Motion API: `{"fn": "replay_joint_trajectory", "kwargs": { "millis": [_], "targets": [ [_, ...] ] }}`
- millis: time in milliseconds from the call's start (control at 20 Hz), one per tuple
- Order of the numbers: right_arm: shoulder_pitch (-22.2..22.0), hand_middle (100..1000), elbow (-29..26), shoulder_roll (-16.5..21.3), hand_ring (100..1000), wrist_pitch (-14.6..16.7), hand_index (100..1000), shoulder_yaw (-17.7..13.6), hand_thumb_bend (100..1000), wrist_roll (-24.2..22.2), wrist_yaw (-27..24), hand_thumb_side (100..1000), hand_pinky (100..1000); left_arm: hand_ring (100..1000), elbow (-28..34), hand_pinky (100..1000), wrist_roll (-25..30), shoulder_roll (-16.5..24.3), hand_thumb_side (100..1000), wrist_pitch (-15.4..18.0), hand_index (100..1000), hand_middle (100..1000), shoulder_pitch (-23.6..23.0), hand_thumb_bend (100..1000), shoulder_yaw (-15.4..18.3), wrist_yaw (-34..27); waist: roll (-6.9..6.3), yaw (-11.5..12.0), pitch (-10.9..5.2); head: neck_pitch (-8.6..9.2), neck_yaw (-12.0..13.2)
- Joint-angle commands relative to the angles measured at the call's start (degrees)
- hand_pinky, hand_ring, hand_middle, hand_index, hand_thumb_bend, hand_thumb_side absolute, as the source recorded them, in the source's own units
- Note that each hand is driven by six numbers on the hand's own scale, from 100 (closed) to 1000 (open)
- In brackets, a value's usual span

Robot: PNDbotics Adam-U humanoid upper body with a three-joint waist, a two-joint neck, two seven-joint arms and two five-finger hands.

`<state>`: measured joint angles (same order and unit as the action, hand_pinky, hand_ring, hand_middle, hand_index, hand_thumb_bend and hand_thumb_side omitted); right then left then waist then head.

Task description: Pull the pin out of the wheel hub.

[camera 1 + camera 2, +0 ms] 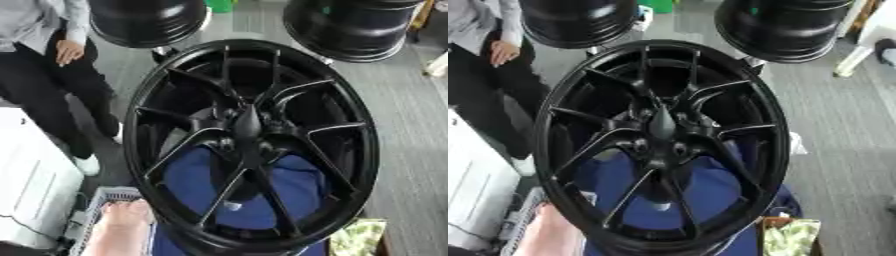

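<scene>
As your head camera looks down, the black wheel hub (131, 131) fills most of both views. It stands tilted, with its open spoked face turned up towards you.

Behind the wheel hub, at its upper left and upper right, are two more black rims (144, 20) (350, 27). Each is just beside its top edge. Whether they touch it cannot be told.

Grey carpeted floor (411, 130) lies to the right of the wheel hub. A white cabinet (31, 185) stands to its lower left, apart from it. Blue cloth (192, 175) shows through the lower spokes, behind the wheel hub.

A pale slatted basket (109, 195) sits at the wheel hub's lower left edge, with a pinkish rounded mass (122, 225) in it that you cannot identify. A yellow-green crumpled item (359, 237) lies at the lower right edge.

The pin (248, 122) is seated at the centre of the wheel hub, where the spokes meet. It shows as a dark tapered shape with its narrow end pointing upward.

Hand state: you cannot tell. The right hand shows only in part, at the right edge of both views, and the left hand cannot be made out in either view, so no arm pose, finger position or contact with the pin can be recorded.
</scene>
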<state>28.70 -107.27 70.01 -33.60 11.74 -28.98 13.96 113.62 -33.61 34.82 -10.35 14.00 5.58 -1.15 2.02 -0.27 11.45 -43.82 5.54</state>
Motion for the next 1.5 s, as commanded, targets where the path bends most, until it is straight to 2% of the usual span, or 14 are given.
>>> {"fn": "replay_joint_trajectory", "kwargs": {
  "millis": [50, 300, 450, 550, 700, 800, 950, 1100, 1250, 1350, 1450, 1500],
  "targets": [
    [-3.40, 516, 1.15, 3.88, 667, 0.07, 676, -4.84, 100, 3.91, -1.68, 319, 831, 1000, 0.97, 630, -0.36, 2.10, 722, 0.06, 745, 745, 0.31, 484, 0.98, 0.22, -0.18, -0.10, 0.17, -0.29, 0.53],
    [-8.23, 617, 2.90, 4.04, 741, 2.35, 752, -6.20, 100, 6.12, -1.29, 373, 845, 1000, 0.97, 630, -0.24, 2.09, 722, 0.10, 745, 745, 0.55, 484, 0.91, 0.27, -0.52, -0.09, 0.15, -0.29, 0.46],
    [-9.28, 803, 4.09, 3.84, 855, 4.22, 885, -5.69, 100, 4.62, -0.79, 384, 877, 1000, 0.97, 630, -0.17, 2.01, 722, 0.04, 745, 745, 0.60, 484, 0.83, 0.19, -0.64, 0.01, 0.20, -0.29, 0.29],
    [-9.64, 907, 4.97, 3.76, 951, 5.67, 960, -5.45, 102, 3.05, -0.08, 339, 918, 1000, 0.97, 630, -0.13, 1.96, 722, -0.01, 745, 745, 0.66, 484, 0.78, 0.15, -0.71, 0.08, 0.26, -0.29, 0.14],
    [-9.77, 929, 6.62, 3.53, 973, 7.61, 978, -5.48, 119, 0.75, 1.81, 311, 928, 1000, 0.97, 630, -0.04, 1.91, 722, -0.10, 745, 746, 0.77, 484, 0.71, 0.12, -0.79, 0.16, 0.30, -0.29, 0.11],
    [-9.65, 939, 7.57, 3.29, 980, 8.48, 983, -5.75, 112, -0.17, 2.72, 345, 932, 1000, 0.97, 630, -0.01, 1.89, 722, -0.15, 745, 746, 0.77, 484, 0.72, 0.10, -0.83, 0.16, 0.32, -0.29, 0.15],
    [-9.54, 937, 8.50, 3.04, 979, 9.30, 981, -6.22, 124, -0.80, 3.53, 329, 932, 1000, 0.97, 630, -0.04, 1.92, 722, -0.16, 745, 746, 0.76, 485, 0.73, 0.08, -0.86, 0.10, 0.30, -0.29, 0.14],
    [-9.25, 934, 9.15, 2.82, 972, 9.38, 979, -6.68, 114, -0.76, 4.12, 297, 929, 1000, 0.97, 630, 0.01, 1.95, 722, -0.12, 745, 746, 0.85, 485, 0.70, 0.12, -0.86, 0.05, 0.25, -0.29, 0.14],
    [-8.95, 919, 9.32, 2.55, 950, 9.02, 969, -7.19, 100, 0.02, 4.17, 311, 919, 1000, 0.97, 630, 0.00, 1.94, 721, -0.15, 745, 746, 0.79, 485, 0.71, 0.10, -0.87, -0.01, 0.23, -0.29, 0.19],
    [-8.44, 903, 9.40, 2.26, 931, 8.09, 959, -7.76, 100, 1.46, 4.10, 301, 910, 1000, 0.97, 631, -0.04, 1.96, 721, -0.13, 745, 746, 0.81, 485, 0.74, 0.12, -0.89, -0.04, 0.20, -0.29, 0.16],
    [-7.71, 870, 9.39, 1.88, 886, 6.85, 934, -8.32, 100, 3.49, 3.59, 252, 894, 1000, 0.97, 631, -0.03, 2.00, 721, -0.08, 745, 745, 0.76, 485, 0.74, 0.16, -0.93, -0.06, 0.17, -0.29, 0.23],
    [-7.25, 855, 9.36, 1.68, 857, 6.03, 917, -8.65, 100, 4.68, 3.29, 357, 884, 1000, 0.97, 631, -0.06, 2.01, 721, -0.08, 744, 745, 0.73, 485, 0.77, 0.19, -0.95, -0.07, 0.14, -0.29, 0.23]
  ]
}}
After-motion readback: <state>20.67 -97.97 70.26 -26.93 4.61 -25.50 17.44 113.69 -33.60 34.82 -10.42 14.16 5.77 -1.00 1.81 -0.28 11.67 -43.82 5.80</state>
